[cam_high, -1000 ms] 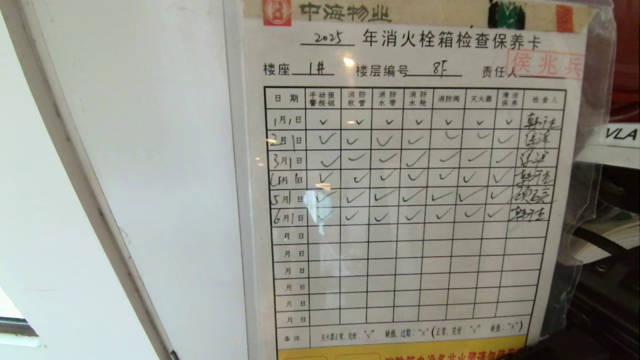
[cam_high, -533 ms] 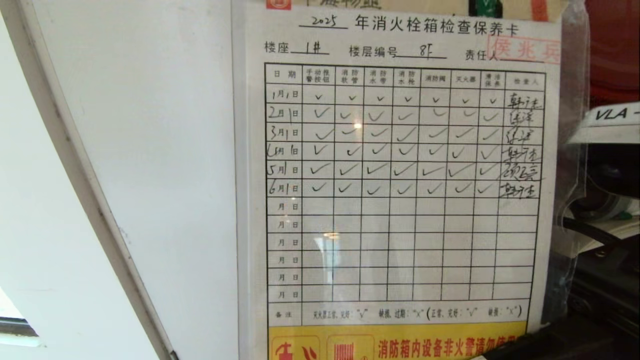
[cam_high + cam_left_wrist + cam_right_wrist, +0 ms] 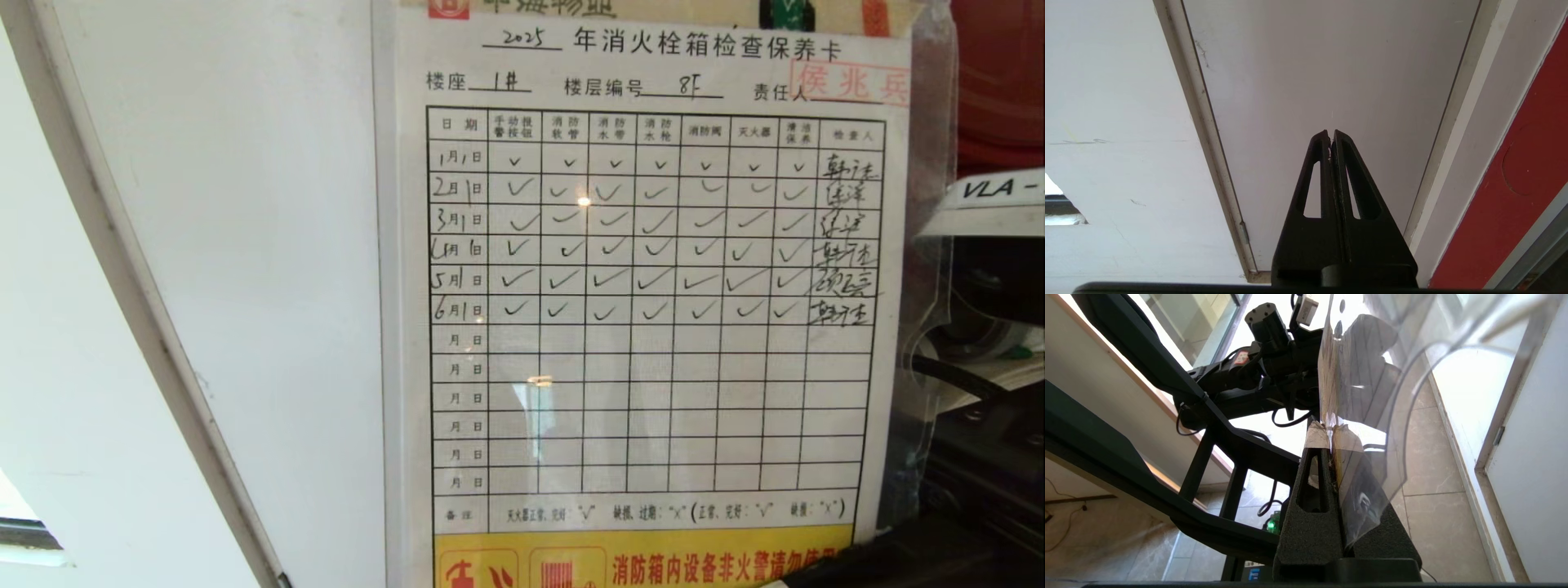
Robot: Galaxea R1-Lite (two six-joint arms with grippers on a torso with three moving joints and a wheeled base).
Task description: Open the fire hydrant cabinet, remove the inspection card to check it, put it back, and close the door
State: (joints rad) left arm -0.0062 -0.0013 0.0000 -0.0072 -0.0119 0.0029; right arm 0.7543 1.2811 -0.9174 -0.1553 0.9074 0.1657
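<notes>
The inspection card (image 3: pixel 653 327), a white sheet with a ruled table and check marks in a clear sleeve, fills the head view, facing the camera upright. My right gripper (image 3: pixel 1329 430) is shut on the sleeve's lower edge, and the card (image 3: pixel 1355 375) rises from between the taped fingertips (image 3: pixel 1316 437). The fire hydrant cabinet shows only as red interior (image 3: pixel 1000 82) behind the card's right side and as a red wall (image 3: pixel 1515 196). My left gripper (image 3: pixel 1331 134) is parked and shut on nothing, pointing at a white panel. The door is out of view.
A plain white panel (image 3: pixel 245 245) with a grey frame edge (image 3: pixel 147 343) stands left of the card. The right arm's dark body and a white "VLA" label (image 3: pixel 992 192) sit at the right edge. The right wrist view shows my black frame (image 3: pixel 1208 428) and tiled floor (image 3: pixel 1437 477).
The card has slid upward and slightly left in the head view, bringing its yellow bottom strip into sight; over the last half second it has barely shifted. The left arm is still.
</notes>
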